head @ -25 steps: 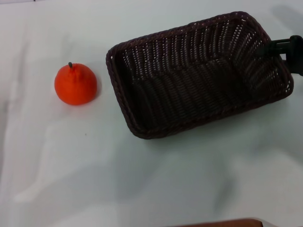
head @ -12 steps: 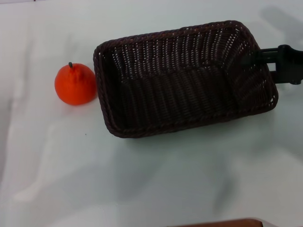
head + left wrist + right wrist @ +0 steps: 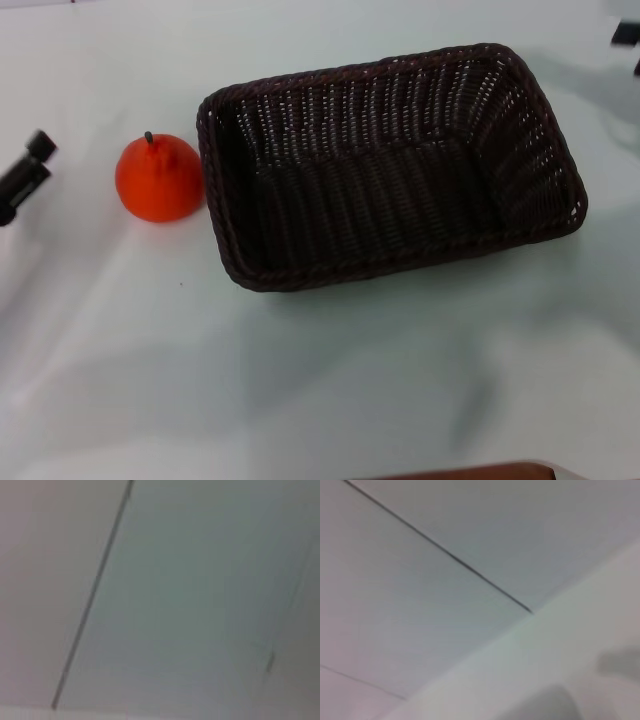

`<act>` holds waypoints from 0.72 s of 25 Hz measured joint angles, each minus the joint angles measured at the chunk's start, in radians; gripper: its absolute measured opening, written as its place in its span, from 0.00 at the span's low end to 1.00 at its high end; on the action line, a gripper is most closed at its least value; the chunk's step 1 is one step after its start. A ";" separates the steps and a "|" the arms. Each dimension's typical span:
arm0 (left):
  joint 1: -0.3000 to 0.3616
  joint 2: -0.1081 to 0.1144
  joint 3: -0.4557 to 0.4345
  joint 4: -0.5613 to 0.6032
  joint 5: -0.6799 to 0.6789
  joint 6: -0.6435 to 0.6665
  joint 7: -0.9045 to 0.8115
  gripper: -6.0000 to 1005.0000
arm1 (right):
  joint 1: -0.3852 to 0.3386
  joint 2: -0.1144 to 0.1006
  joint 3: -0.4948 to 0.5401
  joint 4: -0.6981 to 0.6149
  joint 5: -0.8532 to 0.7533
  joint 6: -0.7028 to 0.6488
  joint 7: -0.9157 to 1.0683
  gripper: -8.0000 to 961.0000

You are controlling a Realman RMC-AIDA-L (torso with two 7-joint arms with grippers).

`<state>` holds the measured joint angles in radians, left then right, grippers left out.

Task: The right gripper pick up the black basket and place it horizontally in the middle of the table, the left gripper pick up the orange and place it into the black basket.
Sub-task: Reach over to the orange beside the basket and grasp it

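The black basket lies lengthwise across the middle of the white table, open side up and empty. The orange sits on the table just left of the basket's left rim, stem up. The left gripper shows at the left edge, a little left of the orange and apart from it. The right gripper shows only as a small black bit at the top right corner, away from the basket. Both wrist views show only blurred pale surfaces with a dark line.
A brown edge shows at the bottom of the head view. Bare white tabletop lies in front of the basket and the orange.
The right gripper has let go of the basket's right rim and drawn back to the top right corner. The left gripper has come into view at the left edge. The basket rests still.
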<state>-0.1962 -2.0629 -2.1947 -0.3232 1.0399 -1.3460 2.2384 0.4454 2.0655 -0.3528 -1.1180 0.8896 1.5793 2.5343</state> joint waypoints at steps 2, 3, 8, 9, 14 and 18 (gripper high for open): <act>-0.012 0.003 0.019 0.002 0.036 0.028 -0.013 0.87 | 0.000 -0.005 0.016 0.029 0.065 -0.007 -0.053 0.76; -0.016 0.001 0.022 0.002 0.049 0.037 -0.015 0.87 | 0.000 -0.007 0.017 0.039 0.090 -0.009 -0.074 0.76; -0.069 -0.019 0.029 0.001 0.161 0.123 -0.042 0.86 | 0.011 -0.008 0.016 0.071 0.159 -0.026 -0.135 0.76; -0.081 -0.022 0.030 0.001 0.182 0.136 -0.050 0.86 | 0.014 -0.008 0.012 0.078 0.167 -0.032 -0.142 0.76; -0.121 -0.035 0.031 0.003 0.237 0.162 -0.063 0.84 | 0.027 -0.008 0.009 0.103 0.181 -0.045 -0.162 0.76; -0.139 -0.034 0.051 0.000 0.269 0.178 -0.095 0.78 | 0.031 -0.009 0.010 0.108 0.195 -0.051 -0.164 0.76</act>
<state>-0.3355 -2.0972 -2.1440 -0.3233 1.3086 -1.1678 2.1432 0.4766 2.0568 -0.3427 -1.0099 1.0845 1.5282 2.3705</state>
